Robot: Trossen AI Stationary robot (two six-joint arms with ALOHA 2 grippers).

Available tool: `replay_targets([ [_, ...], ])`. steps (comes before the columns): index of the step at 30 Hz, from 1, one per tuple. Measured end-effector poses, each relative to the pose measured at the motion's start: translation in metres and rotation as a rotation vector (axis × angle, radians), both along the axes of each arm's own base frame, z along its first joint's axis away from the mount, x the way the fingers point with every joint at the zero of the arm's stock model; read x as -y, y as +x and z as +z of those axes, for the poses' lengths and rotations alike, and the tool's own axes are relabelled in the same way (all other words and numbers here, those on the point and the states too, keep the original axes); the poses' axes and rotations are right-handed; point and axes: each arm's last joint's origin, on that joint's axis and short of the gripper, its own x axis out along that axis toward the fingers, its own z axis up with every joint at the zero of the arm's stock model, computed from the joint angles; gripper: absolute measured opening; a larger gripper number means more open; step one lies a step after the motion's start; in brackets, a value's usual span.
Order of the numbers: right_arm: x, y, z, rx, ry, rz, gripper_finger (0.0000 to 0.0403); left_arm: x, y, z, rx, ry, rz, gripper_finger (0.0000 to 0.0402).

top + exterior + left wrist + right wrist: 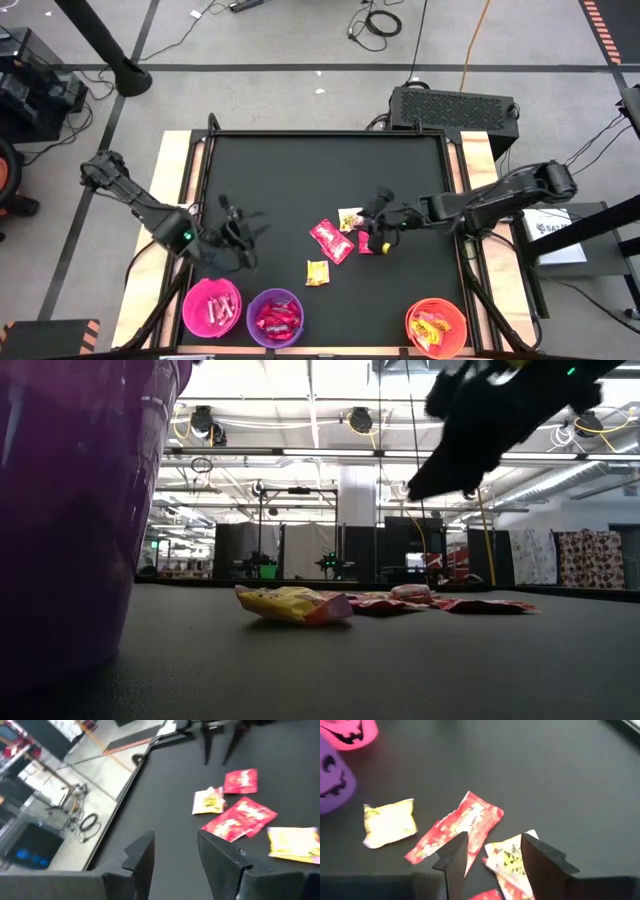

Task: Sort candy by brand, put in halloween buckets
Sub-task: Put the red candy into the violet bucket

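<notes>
The right gripper [372, 222] hangs over the middle of the black table [300, 170], its two fingers [455, 857] apart with nothing between them. Directly beneath and just ahead of those fingers lies a small cluster of candy. A pale packet with yellow print [507, 857] sits under the fingertips. A long red packet [455, 832] lies just beside it, on the side toward the buckets. A small red packet [366, 243] lies close by the gripper, partly hidden by the arm in the high view. A yellow packet [389, 822] rests apart from the cluster, further toward the buckets.

The left gripper [238, 238] is positioned well apart from the right one, near the table's left edge and just behind the pink bucket [212, 307]. Its fingers [142, 860] stand apart and hold nothing.

Three buckets line the front edge. The pink bucket contains pale pink-white packets. The purple bucket [275, 316], touching or nearly touching it, contains red packets. The orange bucket [437, 326] stands well apart, on the right arm's side, and contains yellow packets.
</notes>
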Motion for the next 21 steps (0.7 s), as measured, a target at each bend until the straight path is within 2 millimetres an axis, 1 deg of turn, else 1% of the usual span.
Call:
replay_targets([
  [3,0.003,0.020,-0.008,-0.016,-0.003,0.045,0.0168,-0.014,0.007,-0.001,-0.024,-0.018,0.049,0.0158],
  [7,0.001,0.055,-0.009,-0.065,-0.043,0.088,0.0167,-0.029,0.017,-0.001,0.000,-0.038,0.122,0.0158],
  [10,-0.002,0.079,-0.012,-0.159,-0.082,0.113,0.0167,-0.034,0.023,-0.004,-0.031,-0.025,0.130,0.0157],
  [14,-0.003,0.105,-0.020,-0.284,-0.116,0.151,0.0167,-0.035,0.027,-0.009,-0.073,-0.045,0.113,0.0158],
  [18,0.004,0.125,-0.023,-0.325,-0.080,0.206,0.0167,-0.034,0.029,-0.012,-0.093,-0.047,0.105,0.0158],
  [21,0.008,0.130,-0.031,-0.350,-0.067,0.210,0.0180,-0.035,0.027,-0.014,-0.113,-0.043,0.110,0.0158],
])
